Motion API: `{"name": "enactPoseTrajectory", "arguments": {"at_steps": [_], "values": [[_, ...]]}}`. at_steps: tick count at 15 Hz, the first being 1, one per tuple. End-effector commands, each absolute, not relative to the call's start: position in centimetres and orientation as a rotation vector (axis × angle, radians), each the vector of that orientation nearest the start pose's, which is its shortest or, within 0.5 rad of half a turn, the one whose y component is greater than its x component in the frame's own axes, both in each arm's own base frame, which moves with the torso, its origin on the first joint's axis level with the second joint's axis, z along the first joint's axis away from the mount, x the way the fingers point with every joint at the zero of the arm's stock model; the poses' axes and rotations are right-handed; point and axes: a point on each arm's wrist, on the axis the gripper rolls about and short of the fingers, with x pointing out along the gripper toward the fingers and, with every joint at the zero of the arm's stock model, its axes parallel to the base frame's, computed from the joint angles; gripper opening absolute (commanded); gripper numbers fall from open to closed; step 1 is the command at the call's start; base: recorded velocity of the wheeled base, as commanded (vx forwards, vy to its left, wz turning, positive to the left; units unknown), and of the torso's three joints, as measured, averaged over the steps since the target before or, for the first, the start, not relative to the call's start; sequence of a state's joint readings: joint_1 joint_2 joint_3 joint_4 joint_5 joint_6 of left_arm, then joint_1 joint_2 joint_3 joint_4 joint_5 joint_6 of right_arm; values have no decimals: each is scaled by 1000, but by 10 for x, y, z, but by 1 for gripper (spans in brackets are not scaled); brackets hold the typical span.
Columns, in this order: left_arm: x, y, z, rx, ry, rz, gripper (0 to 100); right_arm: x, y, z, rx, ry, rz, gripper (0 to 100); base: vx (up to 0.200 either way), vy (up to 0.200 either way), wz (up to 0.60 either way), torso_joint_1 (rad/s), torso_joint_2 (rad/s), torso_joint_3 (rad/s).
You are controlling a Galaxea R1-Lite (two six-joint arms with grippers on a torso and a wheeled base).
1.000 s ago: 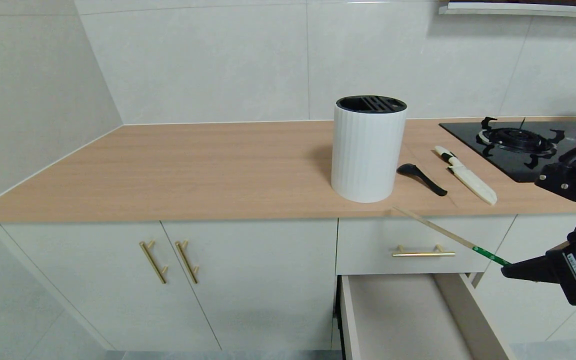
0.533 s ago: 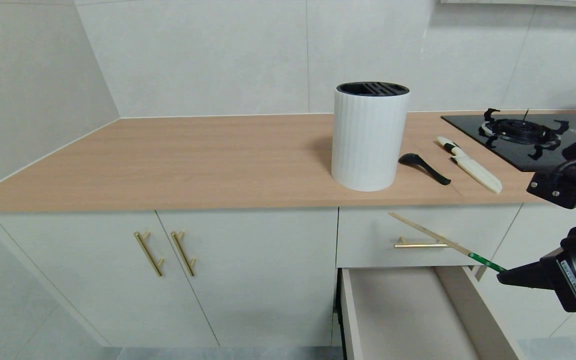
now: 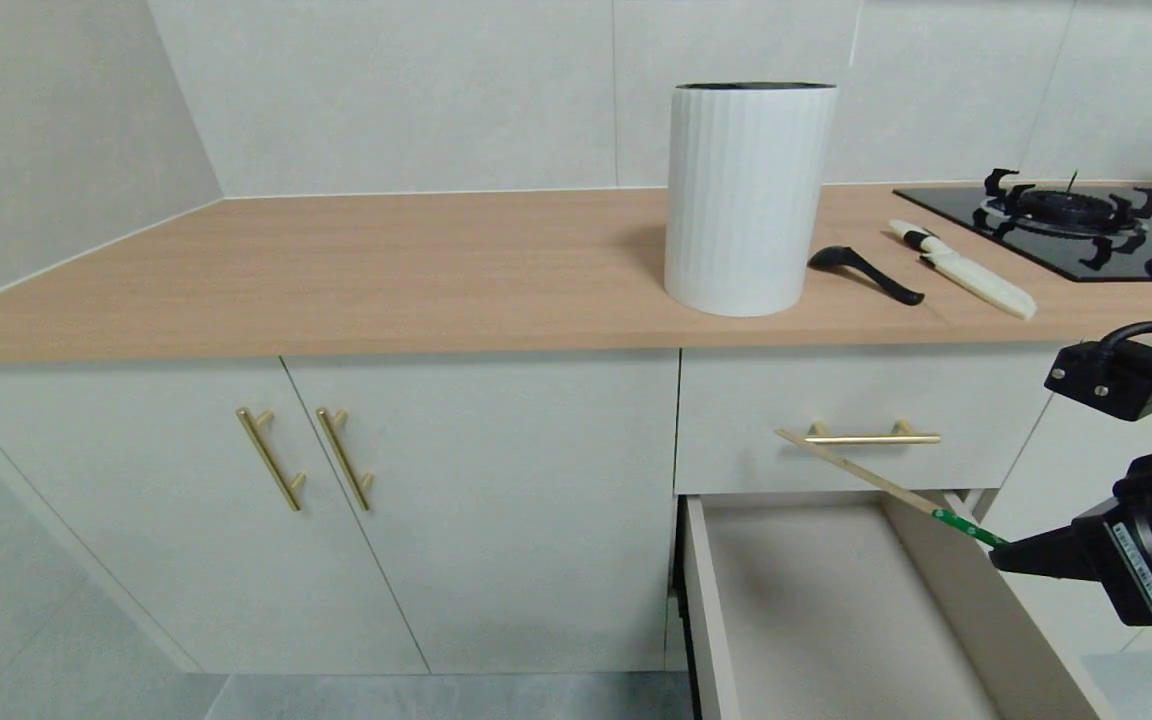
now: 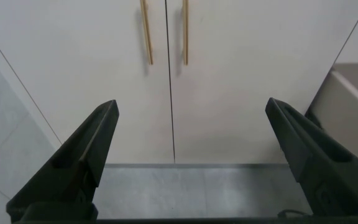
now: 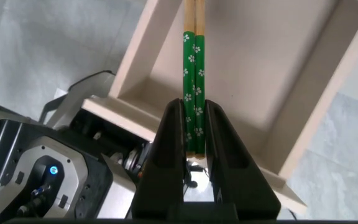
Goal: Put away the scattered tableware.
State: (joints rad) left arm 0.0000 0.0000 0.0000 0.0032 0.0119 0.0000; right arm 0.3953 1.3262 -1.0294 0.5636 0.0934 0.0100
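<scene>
My right gripper is shut on a pair of wooden chopsticks with green flowered ends, held slanting over the right side of the open drawer. In the right wrist view the chopsticks run between the fingers out over the drawer's pale bottom. On the wooden counter a black spoon and a white-bladed knife lie right of the white ribbed utensil holder. My left gripper hangs open in front of the cabinet doors, nothing between its fingers.
A black gas hob sits at the counter's right end. Above the open drawer is a shut drawer with a gold handle. Two cabinet doors with gold handles stand to the left. Grey floor lies below.
The head camera has dropped lower, so the counter appears higher. My right gripper has kept the chopsticks over the open drawer.
</scene>
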Motion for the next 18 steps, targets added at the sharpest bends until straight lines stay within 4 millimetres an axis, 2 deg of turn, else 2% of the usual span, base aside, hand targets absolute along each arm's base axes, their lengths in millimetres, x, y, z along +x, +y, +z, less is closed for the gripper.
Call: {"name": "enactPoseTrajectory", "arguments": {"at_steps": [1,5,11,15,18], "values": [[-23,0,75,0,5,12,100,170,74,233,-123,872,454,0,0,0,0,-144,442,320],[-23,0,75,0,5,12,100,171,74,232,-124,875,454,0,0,0,0,-96,409,310],[-23,0,75,0,5,12,100,180,77,225,-130,913,450,0,0,0,0,-15,54,37],[-23,0,75,0,5,12,100,205,90,199,-152,1035,446,0,0,0,0,0,0,0],[-23,0,75,0,3,12,100,230,106,168,-166,1154,434,0,0,0,0,0,0,0]]}}
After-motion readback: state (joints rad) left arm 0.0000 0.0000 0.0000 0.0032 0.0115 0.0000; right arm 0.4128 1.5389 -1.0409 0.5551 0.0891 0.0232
